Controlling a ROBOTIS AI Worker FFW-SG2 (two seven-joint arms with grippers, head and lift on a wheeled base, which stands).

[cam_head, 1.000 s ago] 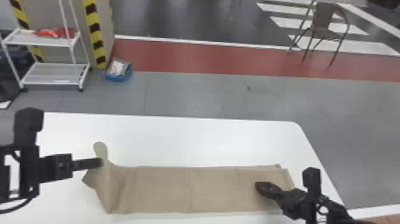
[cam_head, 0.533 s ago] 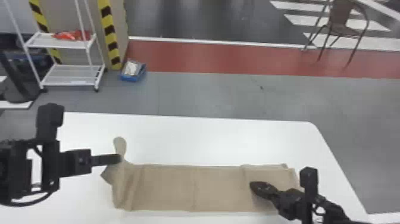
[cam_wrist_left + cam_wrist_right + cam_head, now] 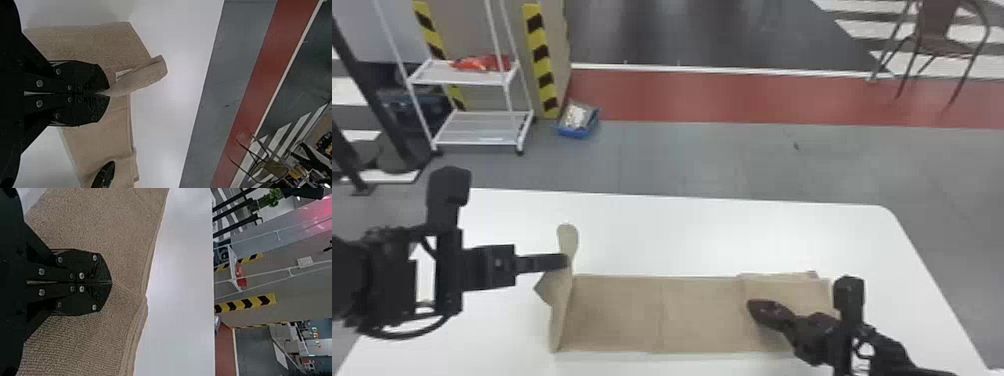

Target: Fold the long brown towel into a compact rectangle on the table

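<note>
1. Since the earlier frame, the two claws have come nearer to each other along the towel (image 3: 617, 312), and the towel shows shorter between its ends.
2. Towel lies on the surface (image 3: 682, 225), long and flat. At its left end the left claw (image 3: 567, 261) is closed and pinches cloth, whose raised tip (image 3: 568, 240) sticks up. At its right end the right claw (image 3: 111, 282) is closed also, seemingly pinching the edge of the folded flap (image 3: 782, 287).
3. It should be light and soft, not fragile, so the loose layers may slip. I would take hold at the towel's end corners, through all layers.
4. Hidden: the towel's layers beneath the right claw; how deep each pinch goes, I cannot tell.
</note>
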